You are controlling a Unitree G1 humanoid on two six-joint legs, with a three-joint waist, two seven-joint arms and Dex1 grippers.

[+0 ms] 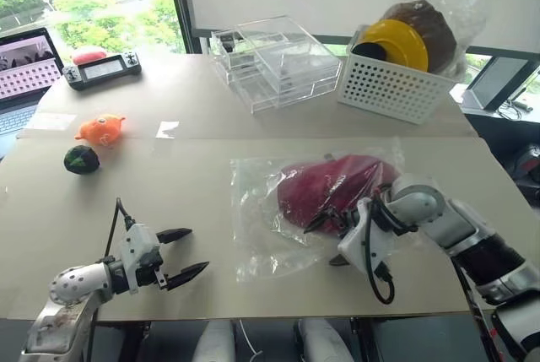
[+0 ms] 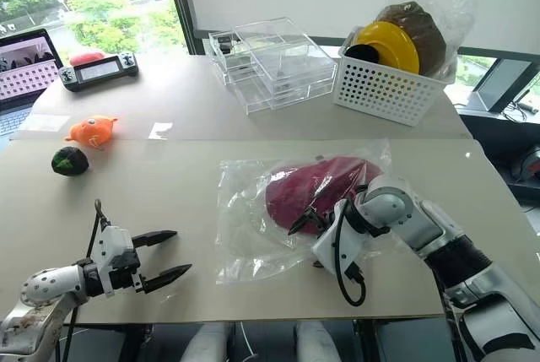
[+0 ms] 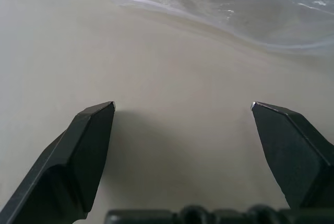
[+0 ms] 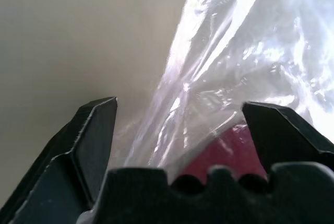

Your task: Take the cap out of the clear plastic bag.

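The crimson cap (image 1: pixel 325 189) lies inside the clear plastic bag (image 1: pixel 257 244), flat on the table right of centre. My right gripper (image 1: pixel 325 240) hovers at the bag's near side, angled down over the cap, jaws wide open. Crinkled film (image 4: pixel 209 78) and a patch of the red cap (image 4: pixel 229 153) show past the right gripper (image 4: pixel 180 104), with nothing pinched. My left gripper (image 1: pixel 196 250) sits low over bare table, left of the bag, open and empty. In the left wrist view the left gripper (image 3: pixel 182 106) faces the bag's edge (image 3: pixel 219 10), a short way ahead.
A white perforated basket (image 1: pixel 392 88) at the back right holds a yellow hat (image 1: pixel 401 41) and a wrapped brown hat (image 1: pixel 430 24). Clear acrylic boxes (image 1: pixel 274 62) stand beside it. An orange toy (image 1: pixel 99 128), a dark ball (image 1: pixel 81 159), a controller (image 1: pixel 103 68) and a laptop (image 1: pixel 25 75) occupy the left.
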